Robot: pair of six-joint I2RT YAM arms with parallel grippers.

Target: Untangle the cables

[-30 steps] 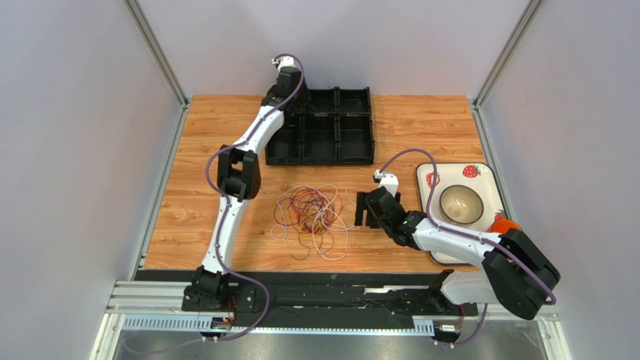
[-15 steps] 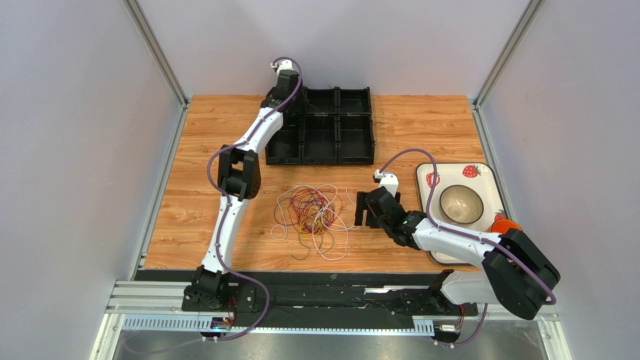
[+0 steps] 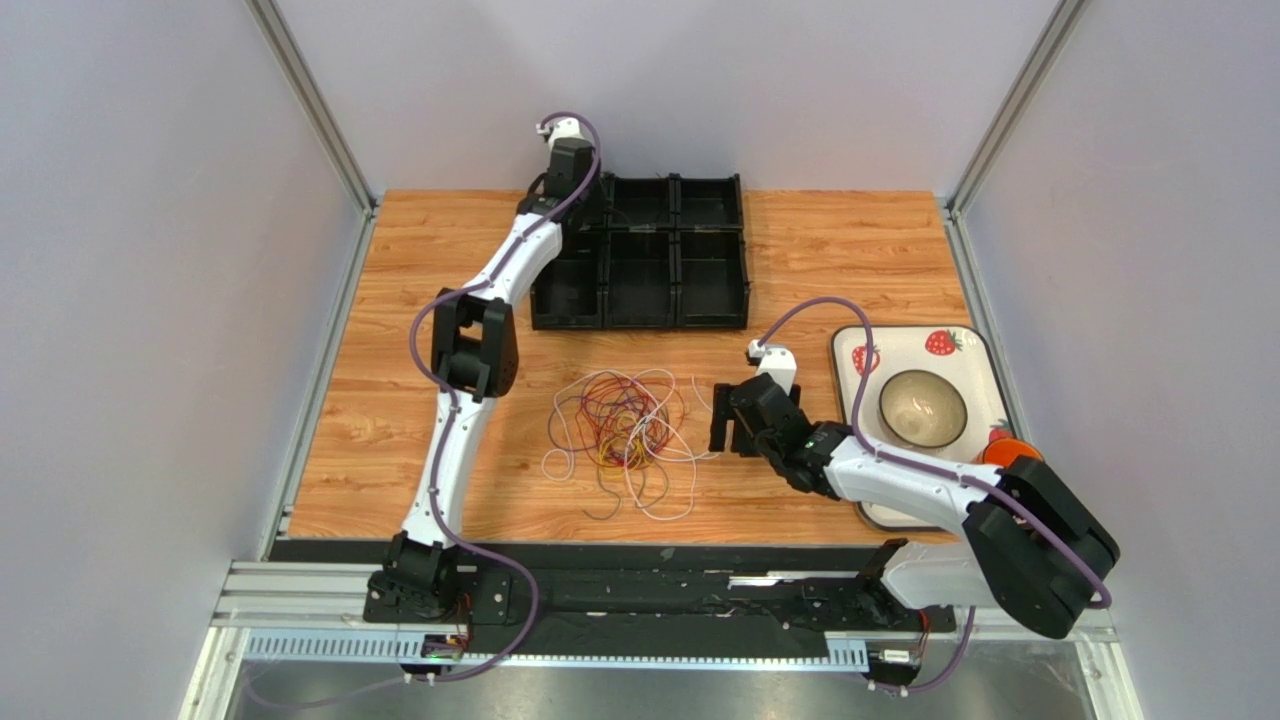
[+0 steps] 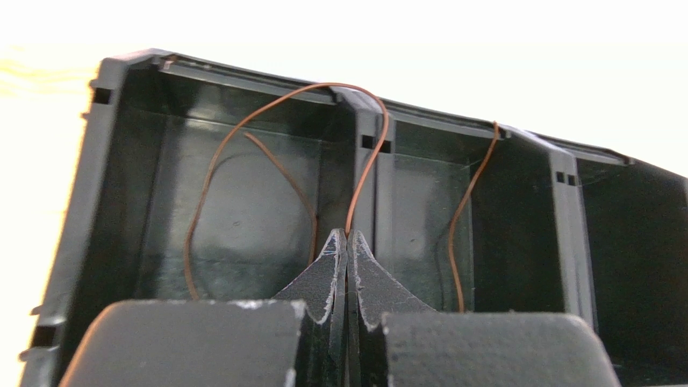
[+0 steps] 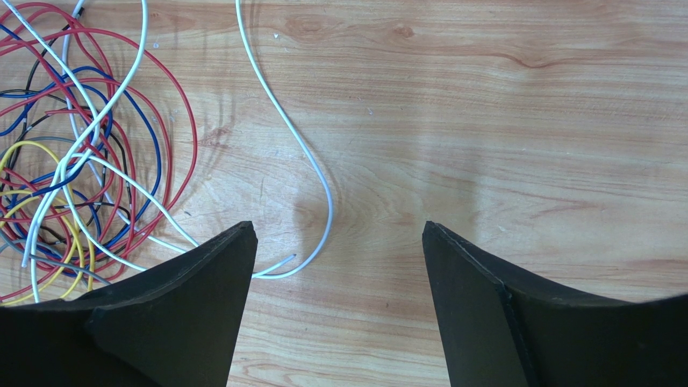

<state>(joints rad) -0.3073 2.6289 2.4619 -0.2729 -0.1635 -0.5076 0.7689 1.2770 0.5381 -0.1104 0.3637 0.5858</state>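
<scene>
Just now the left gripper has snapped its jaws from partly open to fully together, fingertips touching. A brown cable meets those tips, arches over a divider and droops into two far-left compartments of the black tray. Whether the strand is pinched or only passes behind the tips cannot be told. My reading is that one cable is now sorted out of the heap, while the rest remains to be separated.

The remaining cables lie in a loose tangle on the table, mid-near, between the two arms: hair-thin, springy loops of red, blue, yellow, white and a dark strand, crossing over and under one another. One white cable trails out rightward in a soft S, its free end on bare wood.

Just right of the tangle, the right gripper hangs low with jaws spread wide, holding nothing. The tray is rigid, matte plastic with straight partitions; the table is smooth, grained wood.
</scene>
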